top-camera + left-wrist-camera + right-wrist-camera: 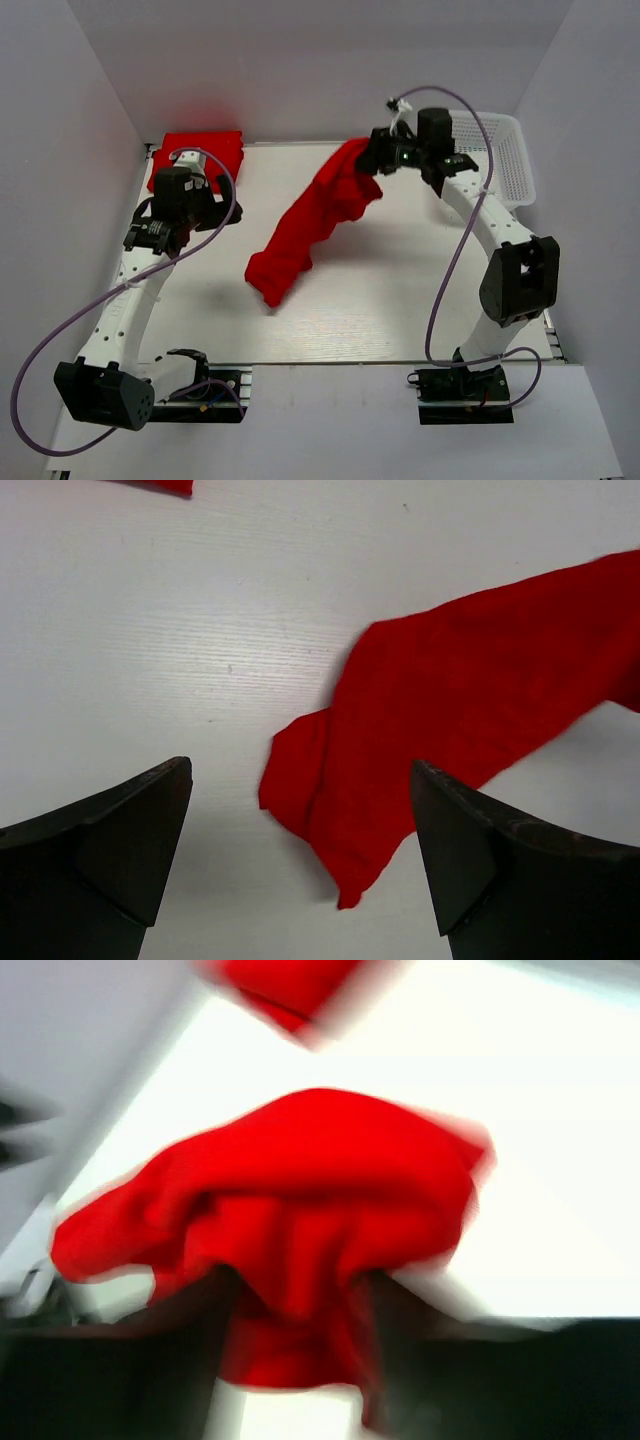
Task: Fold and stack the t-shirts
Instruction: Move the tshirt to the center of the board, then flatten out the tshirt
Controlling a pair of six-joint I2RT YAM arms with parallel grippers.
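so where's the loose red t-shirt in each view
top external: loose t-shirt draped diagonally mid-table, top end at the right gripper
left wrist: right half, its tail end ahead of the left gripper
right wrist: centre, bunched between the fingers, blurred
shared landmark: the white table under it

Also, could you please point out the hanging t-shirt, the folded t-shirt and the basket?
hanging t-shirt [318, 215]: top view, middle of the cloth.
folded t-shirt [215, 143]: top view, its far right part.
basket [512, 165]: top view, mesh wall.

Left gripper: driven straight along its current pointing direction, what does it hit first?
Likely the loose end of the red t-shirt, lying on the table ahead of the open left gripper; depth unclear.
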